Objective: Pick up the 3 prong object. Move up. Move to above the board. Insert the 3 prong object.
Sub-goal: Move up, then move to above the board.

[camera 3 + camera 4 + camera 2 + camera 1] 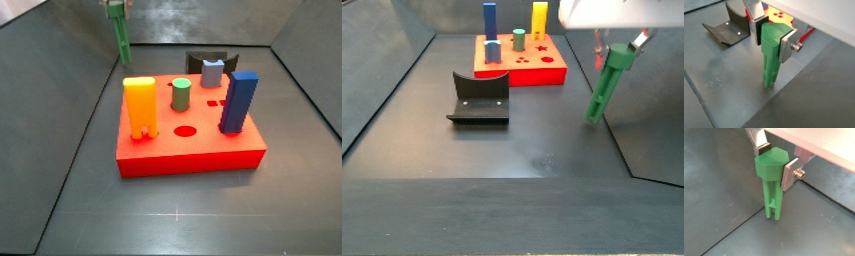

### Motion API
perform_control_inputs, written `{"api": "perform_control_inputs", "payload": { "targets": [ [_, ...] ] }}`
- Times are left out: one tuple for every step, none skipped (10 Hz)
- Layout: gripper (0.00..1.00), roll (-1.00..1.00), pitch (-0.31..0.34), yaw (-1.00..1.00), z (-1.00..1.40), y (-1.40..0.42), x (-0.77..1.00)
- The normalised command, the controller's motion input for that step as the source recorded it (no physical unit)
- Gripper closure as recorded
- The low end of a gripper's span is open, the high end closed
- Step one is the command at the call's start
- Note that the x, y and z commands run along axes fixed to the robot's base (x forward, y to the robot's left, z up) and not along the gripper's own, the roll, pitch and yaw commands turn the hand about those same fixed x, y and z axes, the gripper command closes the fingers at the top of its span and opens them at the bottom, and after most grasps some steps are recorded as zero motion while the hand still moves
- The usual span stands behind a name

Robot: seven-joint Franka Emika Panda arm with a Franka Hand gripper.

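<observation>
The 3 prong object (771, 183) is a tall thin green piece with a blocky head. It hangs upright between my fingers, prongs down, in both wrist views. My gripper (776, 162) is shut on its head, one pad on each side, which also shows in a wrist view (771, 37). In a side view the gripper (623, 45) holds the 3 prong object (605, 88) near the right wall, well apart from the red board (543, 70). The prong tips are at or just above the floor. In a side view the 3 prong object (120, 40) is at the far left, behind the board (187, 150).
On the board stand an orange block (140, 108), a short green cylinder (181, 95), a grey peg (213, 72) and a blue post (241, 100). The dark fixture (480, 98) stands on the floor beside the board. Grey walls enclose the floor.
</observation>
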Motion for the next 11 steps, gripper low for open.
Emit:
{"api": "perform_control_inputs", "payload": {
  "targets": [
    [1.00,-0.01,0.017,0.04,0.79,0.06,-0.02],
    [1.00,-0.03,0.040,0.02,0.58,0.03,-0.01],
    [1.00,-0.04,0.050,0.02,0.48,0.02,0.00],
    [1.00,-0.06,0.061,0.01,0.28,0.02,0.01],
    [1.00,0.05,-0.193,0.07,1.00,-0.64,0.28],
    [1.00,0.04,-0.168,0.07,1.00,-0.70,0.29],
    [1.00,0.04,-0.122,0.07,1.00,-0.68,0.25],
    [1.00,-0.01,-0.056,0.04,1.00,-0.57,0.19],
    [1.00,-0.07,0.005,0.02,0.91,-0.35,0.11],
    [1.00,-0.09,0.033,0.01,0.76,-0.17,0.06],
    [1.00,-0.11,0.048,0.01,0.61,-0.10,0.04]
  ]
}}
